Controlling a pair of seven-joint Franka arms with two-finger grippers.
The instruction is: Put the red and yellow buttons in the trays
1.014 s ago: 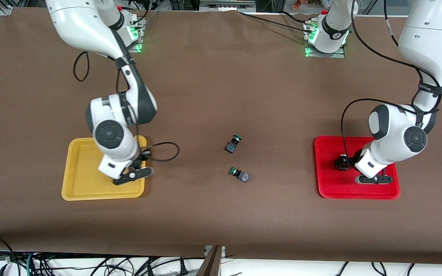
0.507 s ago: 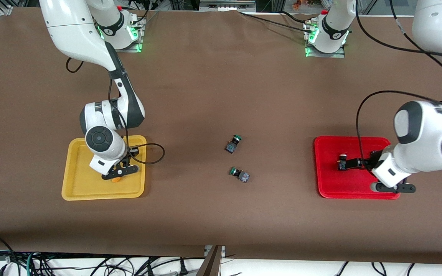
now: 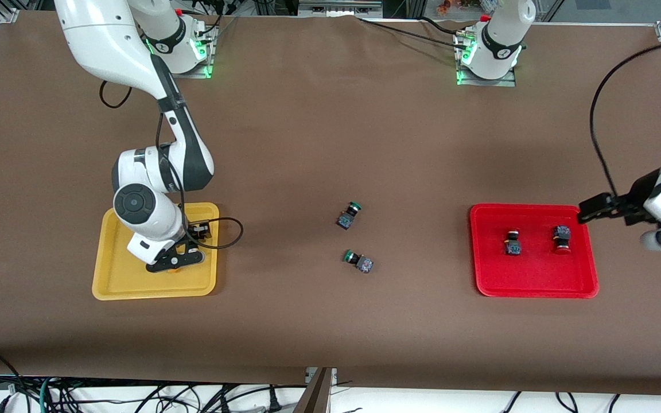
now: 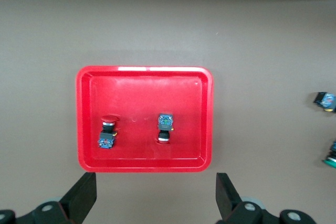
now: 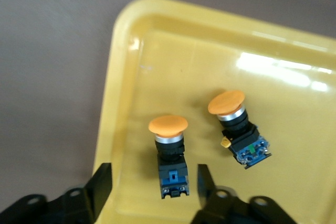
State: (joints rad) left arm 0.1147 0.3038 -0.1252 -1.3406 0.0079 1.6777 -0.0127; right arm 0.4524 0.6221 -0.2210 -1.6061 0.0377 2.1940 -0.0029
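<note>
The red tray holds two red-capped buttons, lying apart. In the left wrist view the tray and both buttons show from above. My left gripper is open and empty, high over the table beside the red tray. The yellow tray holds two yellow-capped buttons. My right gripper is low over the yellow tray. It is open, with one yellow button lying between its fingers.
Two green-capped buttons lie on the brown table midway between the trays; they also show at the edge of the left wrist view. A black cable loops off the right wrist beside the yellow tray.
My left gripper has risen and drawn away from the red tray toward the left arm's end, leaving a second red button in it. My right gripper has shifted slightly over the yellow tray.
</note>
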